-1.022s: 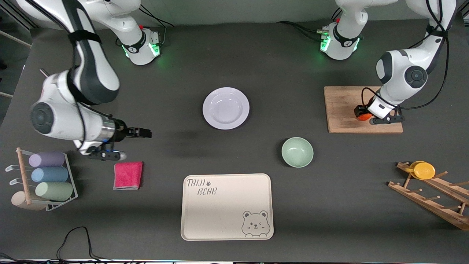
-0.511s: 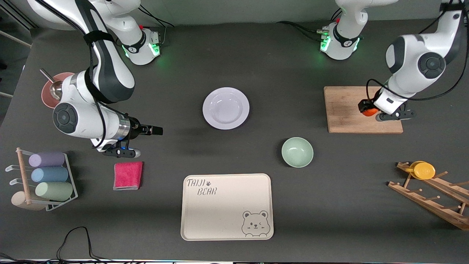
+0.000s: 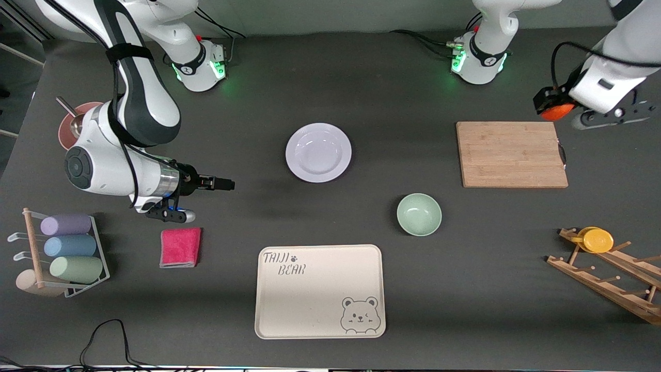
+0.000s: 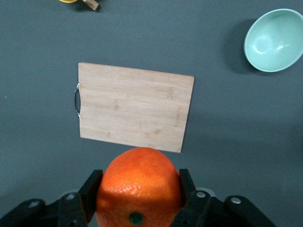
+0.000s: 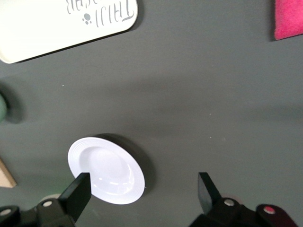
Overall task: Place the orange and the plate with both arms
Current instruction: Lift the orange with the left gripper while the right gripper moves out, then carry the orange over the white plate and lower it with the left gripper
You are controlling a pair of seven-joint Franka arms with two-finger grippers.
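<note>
The orange [image 3: 559,111] hangs in the air, with my left gripper [image 3: 552,107] shut on it, over the bare table just off the cutting board's corner at the left arm's end. In the left wrist view the orange [image 4: 139,182] fills the gap between the two black fingers [image 4: 90,194] of the left gripper [image 4: 138,189]. The white plate [image 3: 318,152] lies empty in the middle of the table. My right gripper [image 3: 226,184] hovers open and empty over the table, short of the plate toward the right arm's end. The right wrist view shows the plate [image 5: 106,170] past the right gripper [image 5: 142,189].
A wooden cutting board [image 3: 511,154] lies bare at the left arm's end. A pale-green bowl [image 3: 419,214] and a cream bear tray [image 3: 319,291] sit nearer the camera than the plate. A pink cloth [image 3: 180,247], a cup rack [image 3: 67,248] and a wooden peg rack [image 3: 604,268] line the ends.
The left gripper has lifted the orange off the cutting board and carried it up past the board's edge. The right gripper has moved toward the plate.
</note>
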